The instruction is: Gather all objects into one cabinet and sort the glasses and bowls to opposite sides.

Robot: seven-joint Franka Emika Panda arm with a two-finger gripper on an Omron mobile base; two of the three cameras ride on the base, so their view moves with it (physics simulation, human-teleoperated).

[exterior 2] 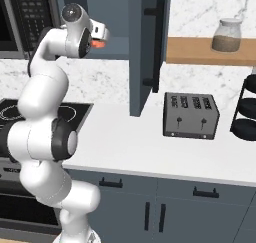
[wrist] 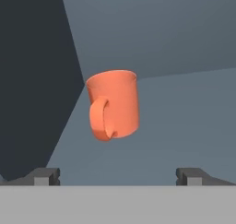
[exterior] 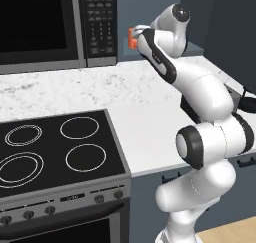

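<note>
The small orange mug (wrist: 113,105) stands inside the slate blue-grey cabinet (wrist: 175,43), handle turned toward the hand camera. My gripper (wrist: 118,174) is open, its fingertips (wrist: 44,174) spread wide just short of the mug, with nothing between them. From the left base view the mug (exterior: 131,38) peeks out beside my hand at the cabinet's mouth. From the right it shows as an orange patch (exterior 2: 98,44) under the hand. The cabinet door (exterior 2: 145,47) hangs open with its black bar handle (exterior 2: 159,42). The beige cups and the dark bowl are out of view.
A black microwave (exterior: 50,22) hangs left of the cabinet above a black stovetop (exterior: 55,147). On the white counter (exterior 2: 130,142) stands a toaster (exterior 2: 191,115). A jar (exterior 2: 227,35) rests on a wooden shelf, and a black rack (exterior 2: 247,107) stands at the far right.
</note>
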